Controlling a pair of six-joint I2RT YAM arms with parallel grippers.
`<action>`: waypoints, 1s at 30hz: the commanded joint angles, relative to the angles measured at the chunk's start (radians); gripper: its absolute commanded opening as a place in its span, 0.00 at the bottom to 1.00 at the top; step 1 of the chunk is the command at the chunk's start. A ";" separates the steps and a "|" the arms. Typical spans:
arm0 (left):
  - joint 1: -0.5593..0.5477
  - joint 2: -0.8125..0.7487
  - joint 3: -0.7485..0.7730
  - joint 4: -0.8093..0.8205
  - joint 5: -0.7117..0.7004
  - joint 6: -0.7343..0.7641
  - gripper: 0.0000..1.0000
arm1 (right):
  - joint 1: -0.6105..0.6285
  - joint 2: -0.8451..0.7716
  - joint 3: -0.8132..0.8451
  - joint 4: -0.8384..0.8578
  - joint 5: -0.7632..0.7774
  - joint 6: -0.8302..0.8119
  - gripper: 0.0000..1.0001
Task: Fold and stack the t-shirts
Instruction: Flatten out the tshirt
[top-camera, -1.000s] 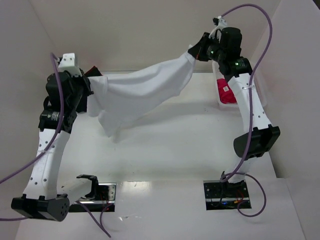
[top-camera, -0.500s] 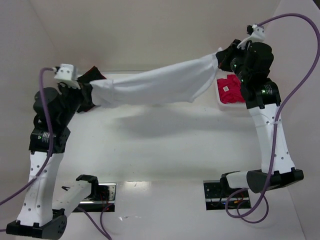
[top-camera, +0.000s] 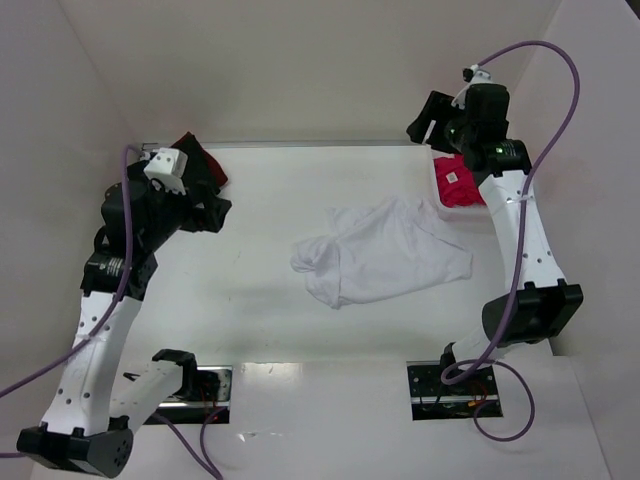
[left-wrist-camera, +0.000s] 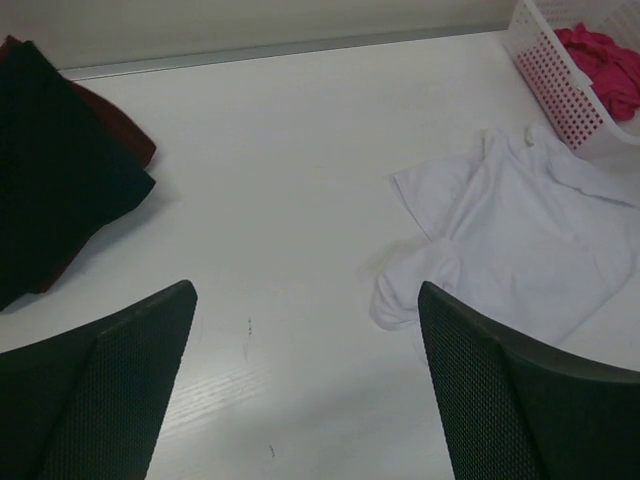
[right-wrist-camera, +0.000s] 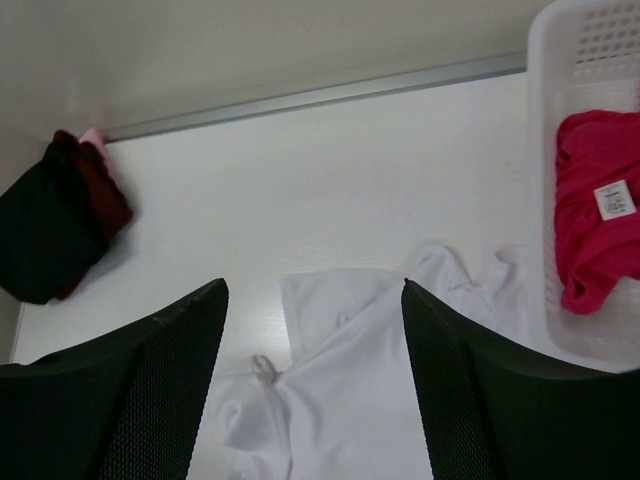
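We see only a sliver of the dark red shirt under the black shirt, which the left wrist view cuts at its left edge. The right wrist view's lower edge and its own fingers hide part of the white shirt. The basket runs off that view's right side, and the label on the pink-red shirt is too small to read.

White plastic lattice basket at far right of white table, grey strip along far edge

T-shirt on table, left of basket
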 joint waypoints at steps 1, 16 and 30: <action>0.001 0.075 -0.001 0.104 0.178 -0.012 0.99 | 0.003 0.032 0.032 0.035 -0.126 -0.027 0.77; -0.188 0.911 0.351 0.260 0.424 0.078 0.99 | 0.035 0.003 -0.268 0.089 -0.073 -0.028 0.80; -0.266 1.387 0.714 0.284 0.464 -0.053 0.97 | 0.016 -0.057 -0.347 0.082 0.044 0.018 0.80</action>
